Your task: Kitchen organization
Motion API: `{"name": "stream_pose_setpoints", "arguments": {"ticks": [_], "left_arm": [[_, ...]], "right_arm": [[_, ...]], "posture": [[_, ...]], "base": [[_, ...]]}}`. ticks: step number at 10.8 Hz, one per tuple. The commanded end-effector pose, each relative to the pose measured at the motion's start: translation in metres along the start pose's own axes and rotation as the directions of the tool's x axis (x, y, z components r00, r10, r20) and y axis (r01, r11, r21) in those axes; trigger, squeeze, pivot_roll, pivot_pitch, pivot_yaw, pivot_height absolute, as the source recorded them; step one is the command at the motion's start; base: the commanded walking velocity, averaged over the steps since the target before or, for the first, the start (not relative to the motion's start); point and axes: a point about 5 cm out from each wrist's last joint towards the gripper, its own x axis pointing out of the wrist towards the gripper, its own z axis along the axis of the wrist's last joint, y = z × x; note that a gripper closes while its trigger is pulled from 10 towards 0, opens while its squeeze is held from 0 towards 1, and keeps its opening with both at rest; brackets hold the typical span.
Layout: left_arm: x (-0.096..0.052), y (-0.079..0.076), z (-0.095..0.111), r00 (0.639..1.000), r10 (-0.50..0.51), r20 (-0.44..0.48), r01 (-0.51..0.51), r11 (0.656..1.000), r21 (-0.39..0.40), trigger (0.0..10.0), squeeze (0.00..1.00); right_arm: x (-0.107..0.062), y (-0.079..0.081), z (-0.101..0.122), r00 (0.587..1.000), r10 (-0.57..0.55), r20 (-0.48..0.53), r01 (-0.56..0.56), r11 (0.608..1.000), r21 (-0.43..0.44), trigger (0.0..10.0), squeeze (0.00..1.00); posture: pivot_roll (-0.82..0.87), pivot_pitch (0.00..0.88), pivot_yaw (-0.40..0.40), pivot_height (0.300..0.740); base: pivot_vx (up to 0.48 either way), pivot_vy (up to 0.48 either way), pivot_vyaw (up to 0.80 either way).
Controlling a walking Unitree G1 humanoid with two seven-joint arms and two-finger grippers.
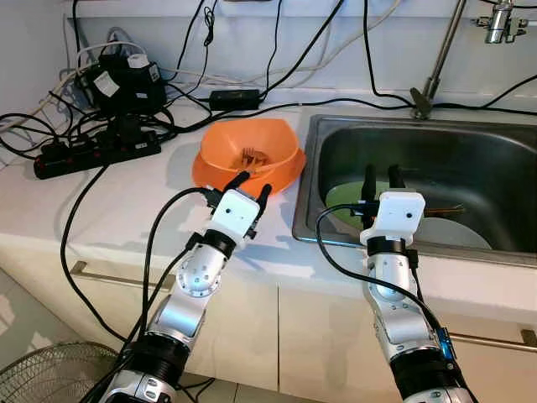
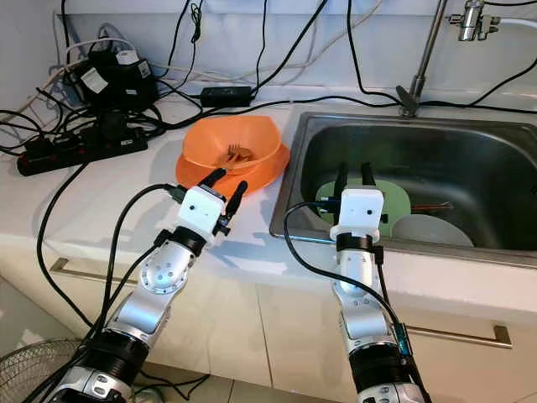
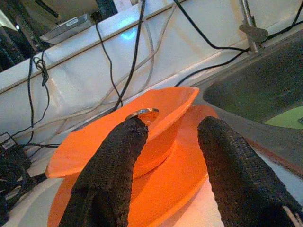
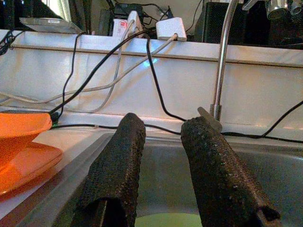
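Left gripper [image 1: 250, 182] fingers wide, empty, at orange bowl's [image 1: 250, 149] 6 o'clock rim on worktop [image 1: 126, 197]. Right gripper [image 1: 380, 178] fingers apart, empty, above sink [image 1: 470, 151]. Risk: bowl slides on orange plate [image 3: 156, 198], fork [image 1: 254, 156] spills.

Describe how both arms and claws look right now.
Both arms are silver metal with rounded joints and black collars. Each ends in a white boxy wrist block carrying two long black textured fingers: left claw, right claw. Black cables loop alongside each forearm.
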Motion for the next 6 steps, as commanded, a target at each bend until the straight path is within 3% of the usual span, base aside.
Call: {"name": "stream_pose_setpoints", "arguments": {"ticks": [1,6], "left_arm": [[0.001,0.004,-0.003,1.000,0.015,-0.022,-0.015,1.000,0.013,10.0,0.00],[0.020,-0.014,0.001,0.997,-0.069,-0.035,0.068,0.998,-0.014,10.0,0.00]], "right_arm": [[0.002,0.000,0.000,1.000,-0.005,0.001,0.005,1.000,0.002,10.0,0.00],[0.002,0.000,0.000,1.000,-0.008,0.000,0.008,1.000,0.001,10.0,0.00]], "posture": [[0.04,0.000,0.080,0.740],[0.03,0.000,0.085,0.740]], "base": [[0.000,0.000,0.00],[0.000,0.000,0.00]]}}
